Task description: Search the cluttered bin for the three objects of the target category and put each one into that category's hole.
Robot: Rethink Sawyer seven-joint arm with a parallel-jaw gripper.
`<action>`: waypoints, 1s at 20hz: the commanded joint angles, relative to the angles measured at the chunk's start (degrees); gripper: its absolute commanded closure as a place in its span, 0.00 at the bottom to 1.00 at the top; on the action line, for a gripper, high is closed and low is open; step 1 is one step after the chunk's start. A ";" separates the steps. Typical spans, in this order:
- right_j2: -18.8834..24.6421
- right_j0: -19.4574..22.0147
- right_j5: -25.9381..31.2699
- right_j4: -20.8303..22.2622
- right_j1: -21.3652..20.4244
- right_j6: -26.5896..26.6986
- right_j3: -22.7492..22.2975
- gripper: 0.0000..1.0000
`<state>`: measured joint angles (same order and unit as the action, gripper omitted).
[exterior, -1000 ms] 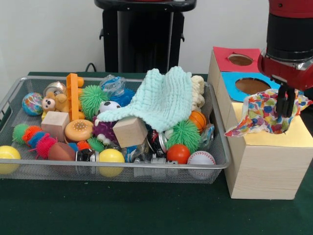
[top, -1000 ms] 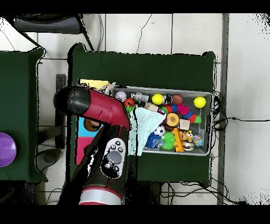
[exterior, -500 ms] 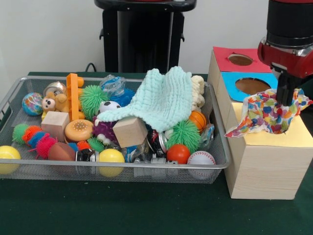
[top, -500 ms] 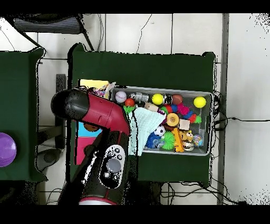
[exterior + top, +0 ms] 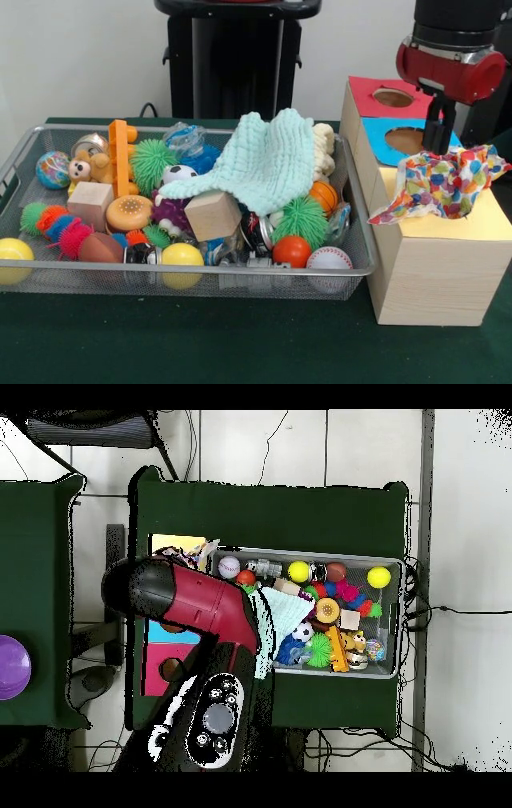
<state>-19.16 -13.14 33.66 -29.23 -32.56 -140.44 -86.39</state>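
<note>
With the colourful patterned cloth (image 5: 438, 186) draped over the yellow top of the wooden sorting box (image 5: 436, 276), covering where that section's hole would be, this reads as the tail of a drop-off. From here it looks like cloth is the target category and yellow its section. The cloth sits bunched on top, one corner hanging over the box edge toward the wire bin (image 5: 32, 146), so I'd judge it not fully through the hole.

Gripper (image 5: 438, 136) hangs above the blue section, just behind the cloth and apart from it. Only a dark narrow shape shows below the red wrist, so I can't tell whether the fingers are spread or closed. Nothing appears to hang from them. Overhead, the arm (image 5: 195, 599) covers the box area and hides the tool.

Remaining candidates, as I read it: the mint knitted cloth (image 5: 264, 164) lying across the top of the toy pile in the bin, resting on a wooden cube (image 5: 213, 214) and spiky green ball (image 5: 302, 218). A third cloth isn't visible and may be buried.

Next move calls for either a push down on the patterned cloth to seat it, or a swing across to the bin and a pinch on a raised fold of the mint cloth, lifting clear without dragging the balls out.
</note>
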 commanded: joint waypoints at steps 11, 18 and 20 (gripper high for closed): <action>9.16 5.65 -2.66 -1.37 4.90 -6.10 -3.76 1.00; 10.46 5.59 -4.33 -1.36 6.03 -7.21 -3.75 1.00; 10.85 5.70 -3.98 -1.31 6.22 -7.09 -3.60 1.00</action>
<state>-15.67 -8.71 32.49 -29.22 -29.31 -140.44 -86.40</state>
